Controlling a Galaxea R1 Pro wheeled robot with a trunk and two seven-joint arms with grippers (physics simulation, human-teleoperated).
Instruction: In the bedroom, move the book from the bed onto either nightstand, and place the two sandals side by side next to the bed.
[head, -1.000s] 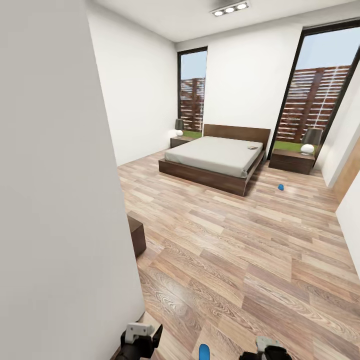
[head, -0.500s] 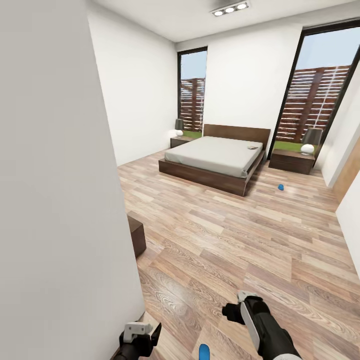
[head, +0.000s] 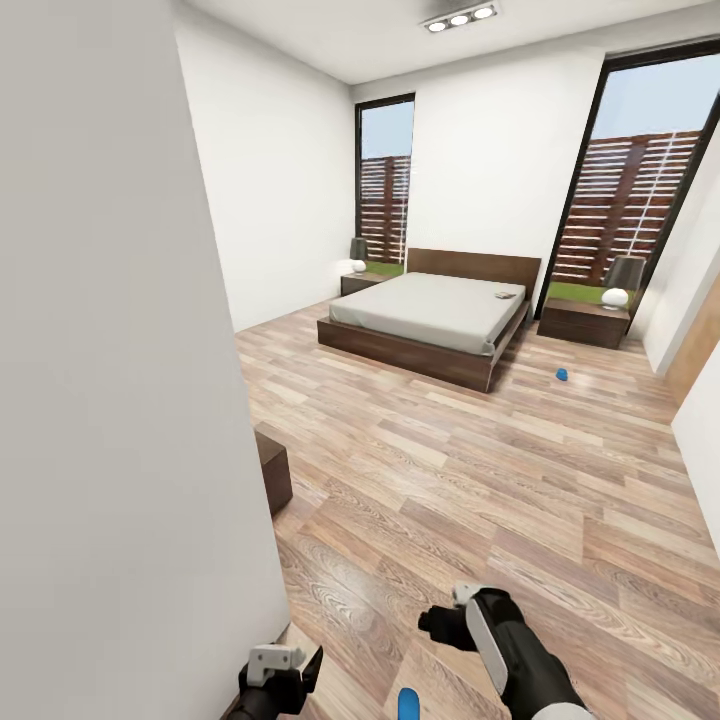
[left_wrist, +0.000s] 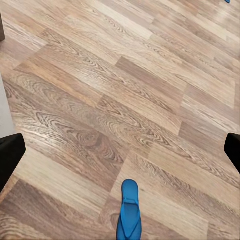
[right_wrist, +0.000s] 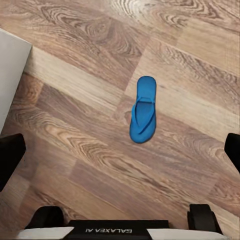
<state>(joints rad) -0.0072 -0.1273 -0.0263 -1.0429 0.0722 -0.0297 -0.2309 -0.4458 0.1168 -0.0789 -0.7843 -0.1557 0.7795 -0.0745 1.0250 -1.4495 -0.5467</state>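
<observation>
The bed (head: 420, 318) stands at the far end of the bedroom, with the book (head: 505, 295) lying near its right edge by the headboard. A nightstand (head: 583, 323) sits on its right and another nightstand (head: 358, 283) on its left. One blue sandal (head: 561, 374) lies on the floor near the bed's foot corner. The other sandal (head: 407, 704) (right_wrist: 143, 109) (left_wrist: 130, 217) lies flat on the floor just in front of me. My right gripper (head: 440, 628) (right_wrist: 121, 155) hovers open above it, apart from it. My left gripper (head: 285, 675) (left_wrist: 121, 152) is open and low, to the sandal's left.
A white wall (head: 110, 400) juts out close on my left, with the end of a low dark dresser (head: 272, 468) behind its corner. Wood-plank floor (head: 480, 480) runs from here to the bed. Lamps stand on both nightstands. The near sandal is right below the right gripper.
My right arm has come up from the bottom edge and swung forward and left over the floor beside the near sandal. The left gripper and the sandals have stayed put.
</observation>
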